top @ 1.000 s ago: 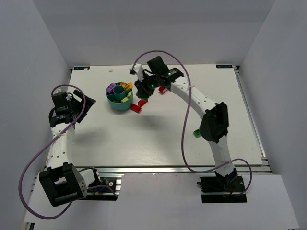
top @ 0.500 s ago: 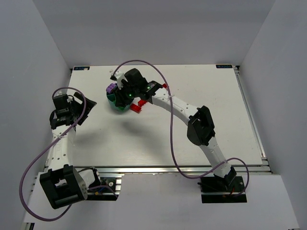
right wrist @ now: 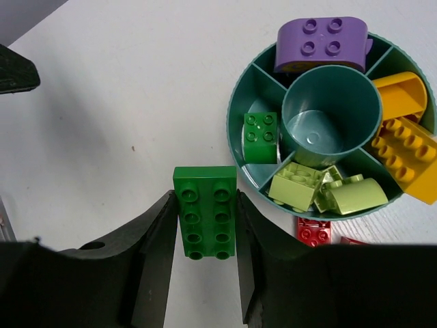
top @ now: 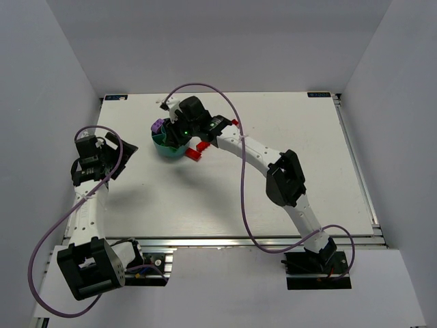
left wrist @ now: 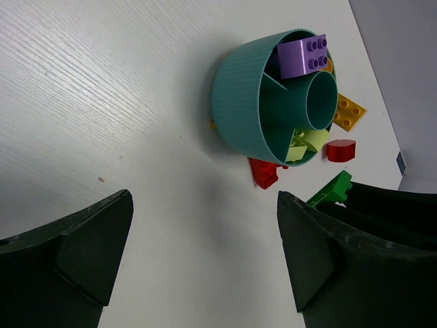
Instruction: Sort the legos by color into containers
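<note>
- Over the far left part of the table (top: 205, 198), we see the right gripper (right wrist: 205, 205) pinching the flat green plate (right wrist: 205, 213) by its long sides, studs facing the wrist camera
- The plate sits just outside the rim of the teal cup (right wrist: 235, 154), near the compartment that holds a small dark green brick (right wrist: 261, 137), and no part of it crosses the rim
- Inside the cup we count a purple brick (right wrist: 321, 42) in one compartment, orange-yellow bricks (right wrist: 406, 160) in another with one poking out past the rim, and light green bricks (right wrist: 321, 188) in a third, all ranged around the central tube (right wrist: 331, 113)
- Red bricks (right wrist: 314, 231) lie on the table just beside the cup's outer wall
- Over on the left side, the left gripper (left wrist: 202, 198) hangs with its fingers spread wide and nothing between them, well apart from the cup and facing it
- From that side we catch the green plate again, tilted, lower in view than the cup and the red bricks
</note>
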Motion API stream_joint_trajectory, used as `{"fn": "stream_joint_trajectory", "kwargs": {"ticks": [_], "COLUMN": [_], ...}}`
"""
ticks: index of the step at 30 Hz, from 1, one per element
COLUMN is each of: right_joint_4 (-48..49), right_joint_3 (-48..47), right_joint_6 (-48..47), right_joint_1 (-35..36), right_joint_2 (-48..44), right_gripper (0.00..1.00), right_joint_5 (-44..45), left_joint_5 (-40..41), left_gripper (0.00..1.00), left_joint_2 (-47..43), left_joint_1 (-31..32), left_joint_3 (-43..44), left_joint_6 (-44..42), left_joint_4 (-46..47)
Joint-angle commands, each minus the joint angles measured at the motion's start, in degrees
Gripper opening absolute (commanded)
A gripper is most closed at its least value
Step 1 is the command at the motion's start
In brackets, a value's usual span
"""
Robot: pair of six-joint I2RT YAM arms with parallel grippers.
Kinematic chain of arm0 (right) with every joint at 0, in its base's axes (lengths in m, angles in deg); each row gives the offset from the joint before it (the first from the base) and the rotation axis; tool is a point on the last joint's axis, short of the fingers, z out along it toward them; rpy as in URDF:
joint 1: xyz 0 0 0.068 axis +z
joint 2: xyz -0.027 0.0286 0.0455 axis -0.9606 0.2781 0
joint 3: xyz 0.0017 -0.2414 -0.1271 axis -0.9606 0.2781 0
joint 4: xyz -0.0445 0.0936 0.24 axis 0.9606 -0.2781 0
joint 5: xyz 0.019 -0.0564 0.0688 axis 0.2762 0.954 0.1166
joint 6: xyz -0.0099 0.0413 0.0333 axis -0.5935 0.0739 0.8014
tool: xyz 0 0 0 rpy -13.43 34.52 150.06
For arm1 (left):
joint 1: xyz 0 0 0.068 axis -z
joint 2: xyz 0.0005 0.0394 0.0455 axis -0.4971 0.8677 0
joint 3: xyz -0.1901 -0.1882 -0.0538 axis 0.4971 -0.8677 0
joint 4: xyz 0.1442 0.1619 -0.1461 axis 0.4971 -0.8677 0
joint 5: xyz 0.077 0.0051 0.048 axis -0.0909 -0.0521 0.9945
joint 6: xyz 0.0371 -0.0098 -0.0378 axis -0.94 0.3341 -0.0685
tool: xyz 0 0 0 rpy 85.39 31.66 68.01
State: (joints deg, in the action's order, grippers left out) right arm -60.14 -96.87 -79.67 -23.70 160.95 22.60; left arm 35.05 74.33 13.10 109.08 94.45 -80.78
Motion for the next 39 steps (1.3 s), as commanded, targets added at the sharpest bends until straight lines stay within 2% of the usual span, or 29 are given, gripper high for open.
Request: {"fn": "stream_joint_trajectory", "kwargs": {"ticks": [1, 17, 20, 22, 27, 30, 33, 36, 39], "right_joint_4": [3.2, 3.6, 3.7, 4.5, 16.7, 25.0, 31.2, 38.3, 45.4], "right_joint_3": [0.5, 2.2, 2.2, 2.8, 12.2, 16.0, 16.9, 16.4, 16.3], "right_joint_6": [0.1, -0.5, -0.6, -1.6, -9.9, -13.6, -15.7, -13.8, -11.4], "right_joint_1": [0.8, 0.9, 0.9, 0.9, 0.7, -0.2, -1.5, -2.5, -2.8], "right_joint_2": [-0.6, -1.1, -1.5, -2.8, -10.6, -12.4, -10.8, -8.4, -6.2], "right_gripper": [0.00, 0.00, 0.00, 0.00, 0.00, 0.00, 0.00, 0.00, 0.00], "right_joint_5": [0.7, 0.9, 0.0, -3.7, -17.0, -21.3, -25.7, -28.0, -26.4], "left_joint_5": [-0.6, -0.7, -0.6, -0.2, 0.6, 1.2, 1.0, 1.3, 1.7], "left_gripper": [0.95, 0.95, 0.95, 0.95, 0.95, 0.95, 0.95, 0.95, 0.95], "left_joint_2": [-1.5, -1.0, -0.9, -1.0, -1.4, -1.3, -1.0, -0.7, -0.5], "left_joint_1": [0.0, 0.0, 0.0, 0.0, 0.1, 0.1, 0.2, 0.2, 0.2], "left_joint_3": [-0.3, 0.1, 0.4, 0.5, 1.1, 0.9, 1.1, 1.8, 1.8], "left_joint_6": [0.1, -0.1, -0.2, -0.4, -1.1, -1.4, -1.5, -1.7, -1.8], "left_joint_4": [0.3, 0.0, -0.2, -0.4, -1.3, -1.6, -1.7, -2.2, -2.4]}}
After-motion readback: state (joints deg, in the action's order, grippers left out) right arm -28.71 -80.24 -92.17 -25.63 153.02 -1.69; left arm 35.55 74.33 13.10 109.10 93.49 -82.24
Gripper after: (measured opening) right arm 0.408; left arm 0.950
